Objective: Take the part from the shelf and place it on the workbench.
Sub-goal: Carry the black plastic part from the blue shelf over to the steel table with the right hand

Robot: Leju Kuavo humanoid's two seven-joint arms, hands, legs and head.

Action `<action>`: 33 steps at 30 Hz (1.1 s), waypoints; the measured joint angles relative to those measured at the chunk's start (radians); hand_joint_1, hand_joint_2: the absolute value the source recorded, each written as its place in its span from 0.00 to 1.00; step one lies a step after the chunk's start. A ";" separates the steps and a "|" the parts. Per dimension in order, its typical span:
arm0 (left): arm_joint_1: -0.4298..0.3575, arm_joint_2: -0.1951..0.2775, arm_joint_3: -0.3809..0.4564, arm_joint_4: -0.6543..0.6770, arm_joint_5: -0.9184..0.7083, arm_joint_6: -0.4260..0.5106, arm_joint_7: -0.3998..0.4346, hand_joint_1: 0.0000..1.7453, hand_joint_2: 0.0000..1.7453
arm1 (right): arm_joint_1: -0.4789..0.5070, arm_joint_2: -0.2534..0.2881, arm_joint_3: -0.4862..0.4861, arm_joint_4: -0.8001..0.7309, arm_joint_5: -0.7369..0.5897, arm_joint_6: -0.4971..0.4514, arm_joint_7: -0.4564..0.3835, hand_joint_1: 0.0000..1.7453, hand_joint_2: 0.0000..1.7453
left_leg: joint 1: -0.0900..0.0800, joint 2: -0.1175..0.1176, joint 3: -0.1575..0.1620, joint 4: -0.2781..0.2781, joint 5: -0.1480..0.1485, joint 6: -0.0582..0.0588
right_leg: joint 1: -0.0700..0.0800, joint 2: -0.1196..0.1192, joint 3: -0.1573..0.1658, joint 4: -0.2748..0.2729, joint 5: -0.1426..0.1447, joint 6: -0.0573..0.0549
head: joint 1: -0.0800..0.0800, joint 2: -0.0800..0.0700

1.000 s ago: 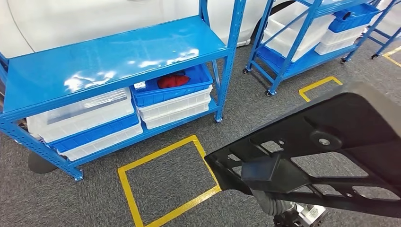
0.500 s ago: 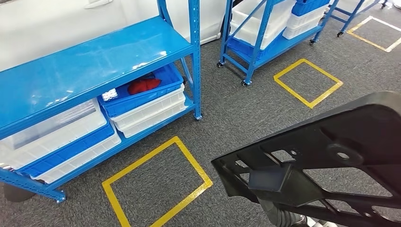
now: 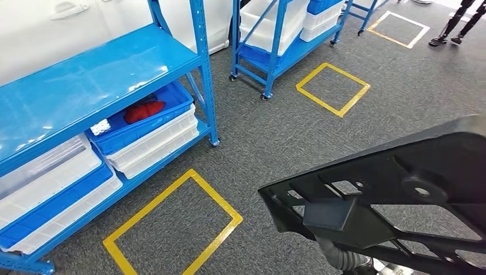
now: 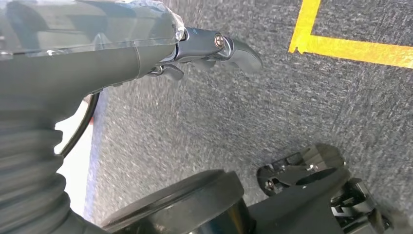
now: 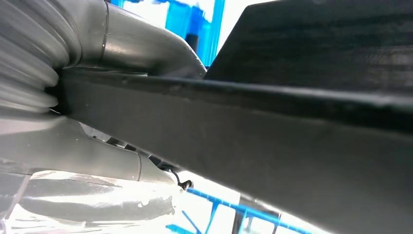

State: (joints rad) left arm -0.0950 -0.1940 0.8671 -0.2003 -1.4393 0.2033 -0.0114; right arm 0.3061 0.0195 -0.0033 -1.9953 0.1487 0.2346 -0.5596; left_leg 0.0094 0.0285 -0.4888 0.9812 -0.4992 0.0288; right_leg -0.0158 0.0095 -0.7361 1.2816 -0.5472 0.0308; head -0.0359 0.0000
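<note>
Two blue shelf racks (image 3: 86,86) stand on the grey carpet (image 3: 269,137) in the head view; a blue bin (image 3: 146,114) on the near rack's lower level holds something red (image 3: 143,110), above white crates (image 3: 155,143), and the black part (image 3: 401,200) is carried low at the right, over the floor by yellow tape squares (image 3: 172,226). In the left wrist view the left hand (image 4: 209,51) hangs over carpet, fingers curled on nothing. In the right wrist view the right hand (image 5: 122,53) grips the part's edge.

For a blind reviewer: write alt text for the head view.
A large black plastic part fills the lower right, carried above grey carpet. To the left stands a blue shelf holding white and blue bins, with yellow tape squares marked on the floor.
</note>
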 joint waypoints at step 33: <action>0.002 -0.002 0.008 0.000 -0.003 0.014 -0.011 0.00 1.00 | -0.017 0.011 -0.011 0.004 0.004 0.014 0.005 1.00 1.00 | 0.000 0.021 0.006 0.003 -0.009 -0.005 | -0.005 -0.015 0.025 -0.058 0.053 0.005 | 0.000 0.000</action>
State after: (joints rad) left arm -0.0928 -0.1965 0.8755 -0.2003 -1.4427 0.2172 -0.0226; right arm 0.2891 0.0309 -0.0140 -1.9912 0.1527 0.2488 -0.5550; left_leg 0.0098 0.0497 -0.4831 0.9838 -0.5084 0.0238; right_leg -0.0211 -0.0059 -0.7108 1.2234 -0.4939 0.0358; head -0.0359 0.0000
